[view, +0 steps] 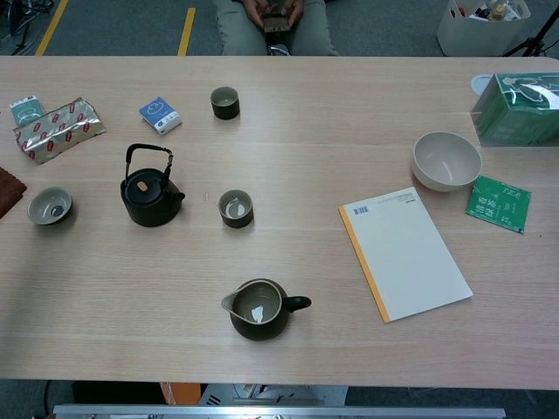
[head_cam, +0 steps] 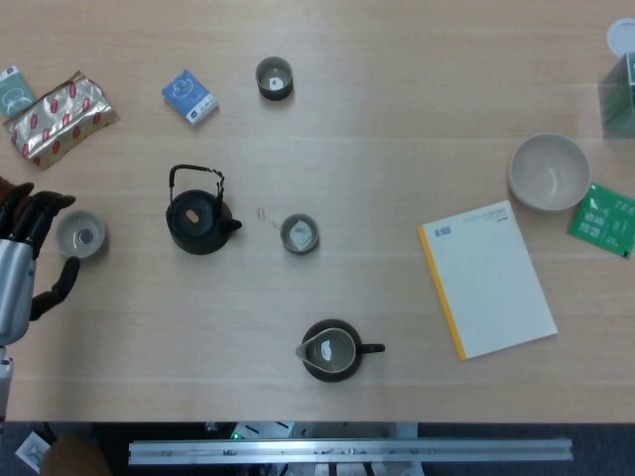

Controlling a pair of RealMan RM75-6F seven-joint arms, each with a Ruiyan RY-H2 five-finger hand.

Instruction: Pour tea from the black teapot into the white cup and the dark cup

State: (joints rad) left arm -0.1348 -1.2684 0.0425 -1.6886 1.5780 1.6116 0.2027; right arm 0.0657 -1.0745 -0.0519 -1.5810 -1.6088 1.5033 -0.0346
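Observation:
The black teapot (head_cam: 201,215) (view: 150,194) stands upright on the table left of centre, its handle raised and nothing touching it. A small pale cup (head_cam: 80,236) (view: 49,206) sits to its left. To the teapot's right, a dark cup (head_cam: 299,234) (view: 235,209) holds some liquid. A second dark cup (head_cam: 274,77) (view: 225,102) stands further back. My left hand (head_cam: 25,260) shows only in the head view at the left edge, just left of the pale cup, fingers apart and empty. My right hand is out of both views.
A dark pitcher (head_cam: 330,350) (view: 258,308) sits near the front edge. A notebook (head_cam: 488,278), a white bowl (head_cam: 549,172) and green tea packets (head_cam: 601,219) lie at the right. A blue packet (head_cam: 190,96) and a foil packet (head_cam: 60,115) lie at the back left.

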